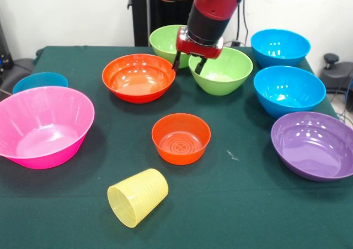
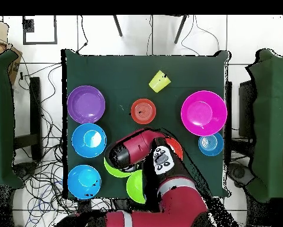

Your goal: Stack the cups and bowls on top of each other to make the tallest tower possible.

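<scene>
No tower stands yet: every bowl sits alone on the green table.

The large pink bowl is at the table edge on the left of the front view. It looks light and stiff, with glossy, slippery walls, so I judge the thin rim is the only good place to pinch it. The purple bowl is wide and shallow, and the frame cuts off its right side. Two blue bowls stand behind it; a third, smaller blue bowl is partly hidden behind the pink one. The large orange bowl and the near lime green bowl stand side by side. The second lime green bowl is behind them, and the arm covers part of it. The small orange bowl is in the middle, well apart from the others. The pale-yellow cup lies on its side, mouth toward the camera; it is ribbed and probably rolls easily, so it must be gripped across the wall.

The gripper hangs at the left rim of the near lime green bowl, its two dark fingers spread apart and holding nothing. I cannot tell if a fingertip touches the rim. In the overhead view the arm hides the gripper and most of both green bowls.
</scene>
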Tool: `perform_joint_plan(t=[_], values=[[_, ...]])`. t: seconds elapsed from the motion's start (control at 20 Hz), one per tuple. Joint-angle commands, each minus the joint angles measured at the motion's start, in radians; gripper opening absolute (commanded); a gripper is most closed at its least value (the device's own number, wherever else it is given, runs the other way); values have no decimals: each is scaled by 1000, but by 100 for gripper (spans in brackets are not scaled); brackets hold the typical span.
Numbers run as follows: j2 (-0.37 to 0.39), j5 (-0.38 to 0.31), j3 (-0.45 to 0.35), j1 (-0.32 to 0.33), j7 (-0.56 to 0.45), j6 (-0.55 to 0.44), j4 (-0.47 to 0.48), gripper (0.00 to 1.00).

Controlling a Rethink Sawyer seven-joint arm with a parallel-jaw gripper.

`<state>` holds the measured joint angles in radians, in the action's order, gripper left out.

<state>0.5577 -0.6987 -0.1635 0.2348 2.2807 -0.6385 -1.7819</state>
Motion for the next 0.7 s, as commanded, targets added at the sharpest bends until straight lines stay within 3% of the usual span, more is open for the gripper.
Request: perform_joint_plan(t=[0.05, 0.65, 0.7], values=[[-8, 23, -90, 1, -84, -12, 43, 100], [-14, 18, -86, -8, -67, -6, 43, 100], [-14, 20, -87, -8, -69, -9, 45, 0]])
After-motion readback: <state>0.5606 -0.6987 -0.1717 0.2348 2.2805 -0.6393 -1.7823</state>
